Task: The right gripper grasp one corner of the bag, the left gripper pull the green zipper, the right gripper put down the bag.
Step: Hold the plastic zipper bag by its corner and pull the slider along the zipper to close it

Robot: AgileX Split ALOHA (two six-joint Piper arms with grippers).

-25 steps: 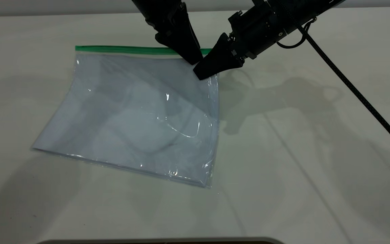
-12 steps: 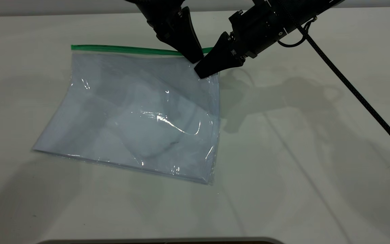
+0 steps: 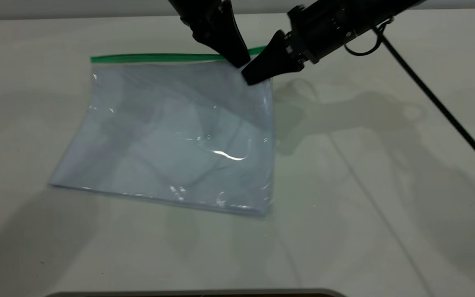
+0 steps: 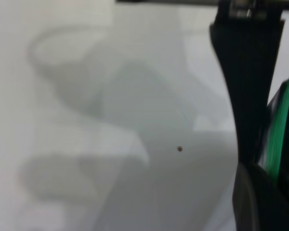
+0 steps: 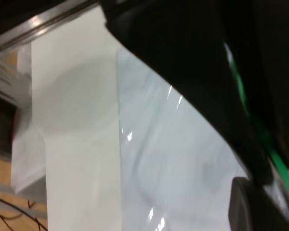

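The clear plastic bag's point(image 3: 171, 132) green-zippered point(image 3: 155, 57) corner is held up, clamped in the blocky right gripper point(image 3: 254, 76); beside it, the wedge-shaped left gripper point(image 3: 239, 62) is pinched on the zipper, so pulling seems next.

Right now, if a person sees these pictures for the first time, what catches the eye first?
The bright green zipper stands out along the far edge of the clear bag, which is held up over the pale table. Next come two black claws meeting at the bag's far right corner: the left claw is at the zipper's end, and the right claw grips the corner beside it.
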